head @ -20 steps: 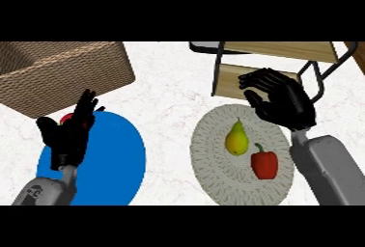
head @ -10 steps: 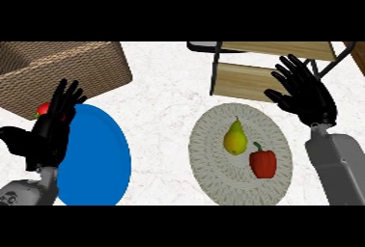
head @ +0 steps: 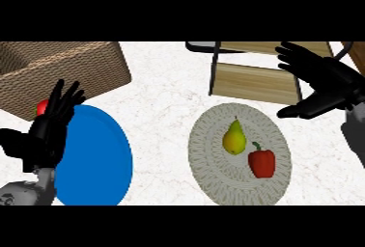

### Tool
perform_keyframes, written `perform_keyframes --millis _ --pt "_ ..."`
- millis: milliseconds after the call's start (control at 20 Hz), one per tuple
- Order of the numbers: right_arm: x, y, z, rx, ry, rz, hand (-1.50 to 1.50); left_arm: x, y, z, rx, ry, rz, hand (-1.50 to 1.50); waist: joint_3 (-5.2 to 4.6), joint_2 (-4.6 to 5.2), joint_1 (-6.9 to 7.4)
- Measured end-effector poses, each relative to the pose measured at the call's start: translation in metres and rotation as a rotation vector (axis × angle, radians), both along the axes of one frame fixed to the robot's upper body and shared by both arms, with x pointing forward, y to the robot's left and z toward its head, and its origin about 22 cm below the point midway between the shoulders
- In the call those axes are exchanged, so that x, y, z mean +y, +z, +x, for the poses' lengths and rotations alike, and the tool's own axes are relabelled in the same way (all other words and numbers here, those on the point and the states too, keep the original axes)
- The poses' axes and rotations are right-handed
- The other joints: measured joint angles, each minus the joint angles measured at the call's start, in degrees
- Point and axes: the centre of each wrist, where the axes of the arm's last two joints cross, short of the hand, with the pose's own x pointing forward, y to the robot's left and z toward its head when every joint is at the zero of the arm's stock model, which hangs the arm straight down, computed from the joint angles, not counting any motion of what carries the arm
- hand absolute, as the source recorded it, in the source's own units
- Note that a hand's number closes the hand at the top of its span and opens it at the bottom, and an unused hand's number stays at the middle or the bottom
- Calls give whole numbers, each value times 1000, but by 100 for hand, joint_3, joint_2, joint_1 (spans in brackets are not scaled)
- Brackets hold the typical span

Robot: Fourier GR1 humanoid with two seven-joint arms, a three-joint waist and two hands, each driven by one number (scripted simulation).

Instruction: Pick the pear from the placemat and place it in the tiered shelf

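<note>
Pear point(head: 234, 137) lies on the round woven placemat point(head: 214, 166), stem end up-frame, just beside a red pepper point(head: 261, 162). Right hand point(head: 324, 79) hovers up-frame and right of it, over the tiered shelf point(head: 257, 82), fingers spread wide, holding nothing. It is the nearer hand; left hand point(head: 50, 130) rests open, well apart.

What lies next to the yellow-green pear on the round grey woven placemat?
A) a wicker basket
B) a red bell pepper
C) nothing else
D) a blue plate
B: the red bell pepper lies on the same round grey woven placemat, just right of and below the yellow-green pear.
</note>
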Motion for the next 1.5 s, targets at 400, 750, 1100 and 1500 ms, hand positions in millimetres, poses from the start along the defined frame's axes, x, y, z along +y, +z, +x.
perform_keyframes --millis 400,750,1100,1500 --pt "51 50 4 57 112 -492 -150 -2 3 3 1 -8 1 0 -8 0 36" --pt "100 46 3 125 121 -674 -150 -5 4 -7 -6 -3 1 0 0 8 29" --pt "117 19 1 196 139 -892 -150 -2 2 -5 0 -5 -4 0 1 15 -1" --pt "116 -15 -5 236 113 -928 -150 -1 -3 -9 -2 5 0 0 3 14 -16"
